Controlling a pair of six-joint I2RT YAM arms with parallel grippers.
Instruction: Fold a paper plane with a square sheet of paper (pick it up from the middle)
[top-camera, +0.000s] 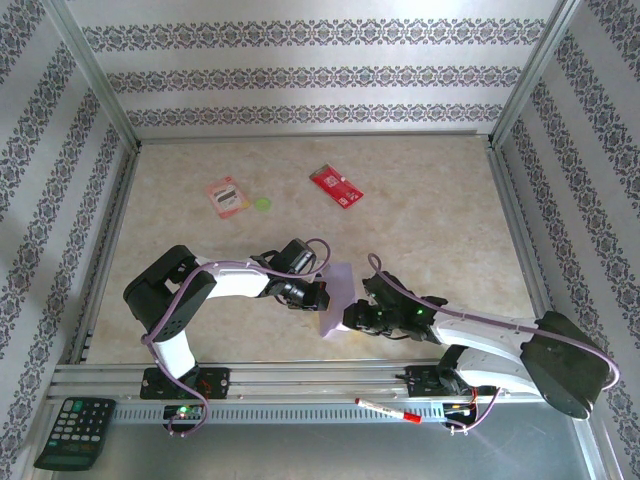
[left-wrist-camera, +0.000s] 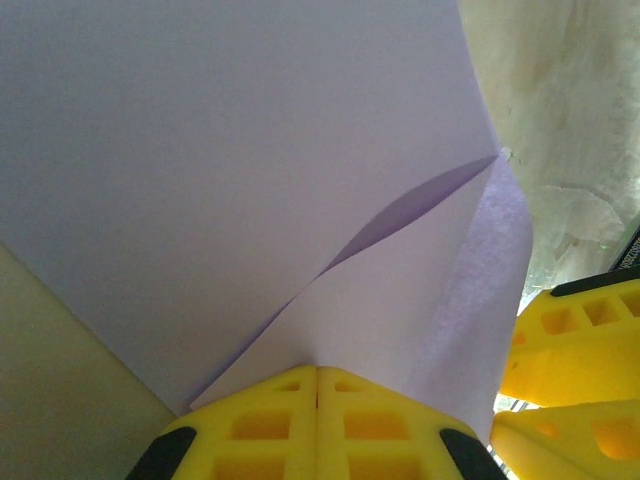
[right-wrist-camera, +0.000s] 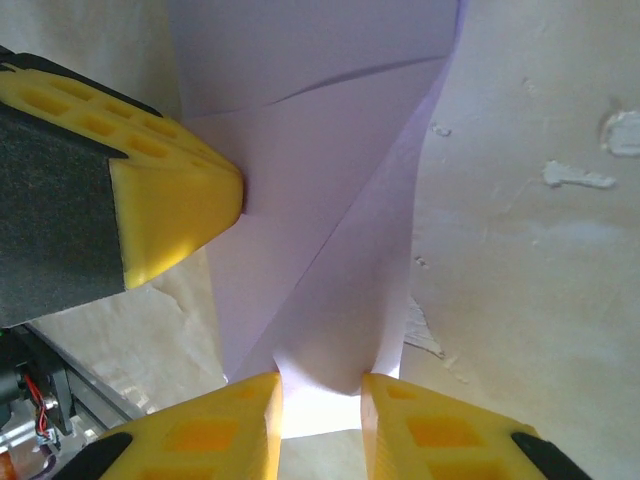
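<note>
The square sheet of paper (top-camera: 338, 295) is pale lilac, partly folded with diagonal creases, and lying on the table between the two arms. My left gripper (top-camera: 318, 297) is shut and pressing down on the folded sheet; in the left wrist view the yellow pads (left-wrist-camera: 318, 372) meet with the paper (left-wrist-camera: 250, 150) under their tips. My right gripper (top-camera: 350, 318) comes from the right. Its fingers (right-wrist-camera: 320, 400) stand apart, with a bowed flap of the paper (right-wrist-camera: 320, 200) between them touching both. The left gripper's fingertip (right-wrist-camera: 170, 210) presses the sheet at the left of the right wrist view.
A red card (top-camera: 336, 186), a pink-red packet (top-camera: 227, 196) and a small green disc (top-camera: 263, 204) lie at the back of the table. A red marker (top-camera: 388, 410) rests on the front rail, and a calculator lies just in front of it. Patterned walls enclose the table.
</note>
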